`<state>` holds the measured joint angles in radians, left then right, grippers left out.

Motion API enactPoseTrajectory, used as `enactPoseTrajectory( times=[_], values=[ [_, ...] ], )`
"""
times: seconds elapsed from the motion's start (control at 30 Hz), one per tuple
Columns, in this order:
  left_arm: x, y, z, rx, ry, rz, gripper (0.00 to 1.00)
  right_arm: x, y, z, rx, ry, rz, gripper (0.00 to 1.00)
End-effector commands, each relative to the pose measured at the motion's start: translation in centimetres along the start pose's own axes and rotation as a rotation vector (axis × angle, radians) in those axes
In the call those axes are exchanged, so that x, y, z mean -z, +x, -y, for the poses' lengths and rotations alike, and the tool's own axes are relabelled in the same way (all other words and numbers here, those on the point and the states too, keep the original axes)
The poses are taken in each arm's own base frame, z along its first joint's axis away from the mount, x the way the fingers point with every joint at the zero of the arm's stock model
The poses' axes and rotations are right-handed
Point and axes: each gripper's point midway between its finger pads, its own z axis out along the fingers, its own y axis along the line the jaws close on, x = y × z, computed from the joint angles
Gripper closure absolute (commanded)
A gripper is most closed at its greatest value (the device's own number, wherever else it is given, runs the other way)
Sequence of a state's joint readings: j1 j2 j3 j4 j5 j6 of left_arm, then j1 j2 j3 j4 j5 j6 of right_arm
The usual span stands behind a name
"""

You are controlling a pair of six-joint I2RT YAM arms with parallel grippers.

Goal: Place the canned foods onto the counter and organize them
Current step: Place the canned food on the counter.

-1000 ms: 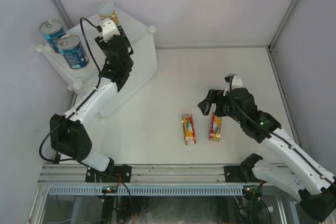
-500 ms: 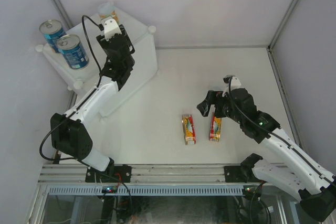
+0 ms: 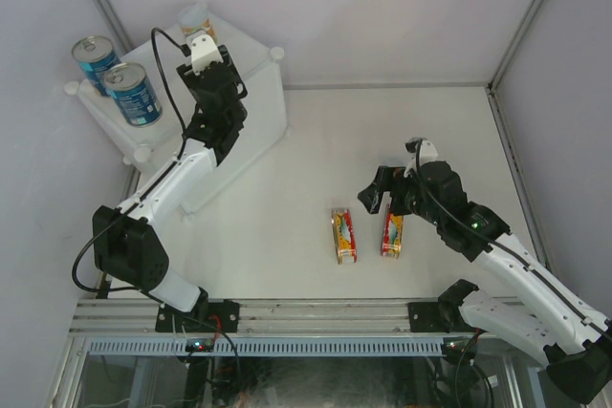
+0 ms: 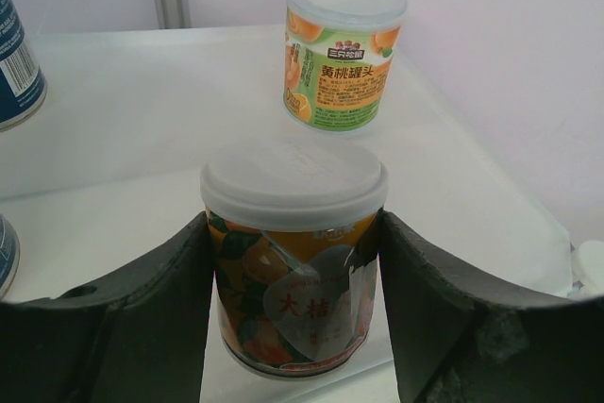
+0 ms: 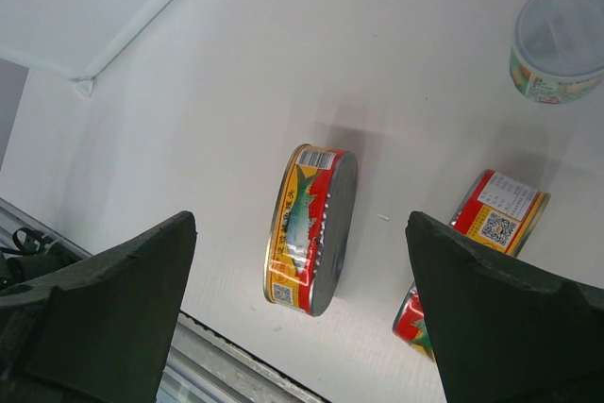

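On the counter (image 3: 258, 93) stand two tall blue cans (image 3: 96, 57) (image 3: 134, 93) and a small green-and-orange can (image 3: 196, 19). My left gripper (image 3: 203, 62) is over the counter top (image 4: 113, 139). It is shut on a small orange-labelled can (image 4: 293, 261), a finger pressed against each side below the white lid. The green-and-orange can (image 4: 342, 49) stands just beyond. My right gripper (image 3: 378, 193) hangs open above two flat red-and-yellow tins (image 3: 344, 234) (image 3: 392, 231) on the table. In the right wrist view, one tin (image 5: 311, 228) lies between the spread fingers and the other (image 5: 481, 233) to the right.
Another small round can (image 5: 560, 40) stands on the table past the tins, seen only in the right wrist view. White walls enclose the table on three sides. A metal rail (image 3: 316, 312) runs along the near edge by the arm bases.
My left gripper has shifted slightly farther across the counter with the orange can. My right gripper has drifted a little left and lower toward the tins.
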<state>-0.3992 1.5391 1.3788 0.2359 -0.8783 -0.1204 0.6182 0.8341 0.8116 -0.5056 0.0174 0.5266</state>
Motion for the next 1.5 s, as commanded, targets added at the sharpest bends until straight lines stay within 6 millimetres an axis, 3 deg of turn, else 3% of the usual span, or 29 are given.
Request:
enactPoseTrajectory(
  times=[0.0, 0.33, 0.6, 1.07, 1.47],
  values=[
    [0.5, -4.5, 0.1, 0.088, -0.004, 0.073, 0.55, 0.7, -1.3, -0.9, 0.032, -0.035, 0.045, 0.08],
    [0.5, -4.3, -0.1, 0.089, -0.013, 0.066, 0.45, 0.6, -1.0, -1.1, 0.034, -0.043, 0.029, 0.08],
    [0.3, -3.7, -0.3, 0.082, -0.028, 0.058, 0.43, 0.1, -1.1, -1.2, 0.039, -0.048, 0.027, 0.08],
    [-0.7, -3.0, -0.1, 0.084, -0.036, 0.019, 0.2, -0.4, -1.2, -1.3, 0.043, -0.047, 0.023, 0.08],
    [-1.0, -3.4, -0.9, 0.078, -0.05, 0.01, 0.12, -0.7, -1.5, -1.6, 0.042, -0.058, 0.026, 0.08]
  ],
)
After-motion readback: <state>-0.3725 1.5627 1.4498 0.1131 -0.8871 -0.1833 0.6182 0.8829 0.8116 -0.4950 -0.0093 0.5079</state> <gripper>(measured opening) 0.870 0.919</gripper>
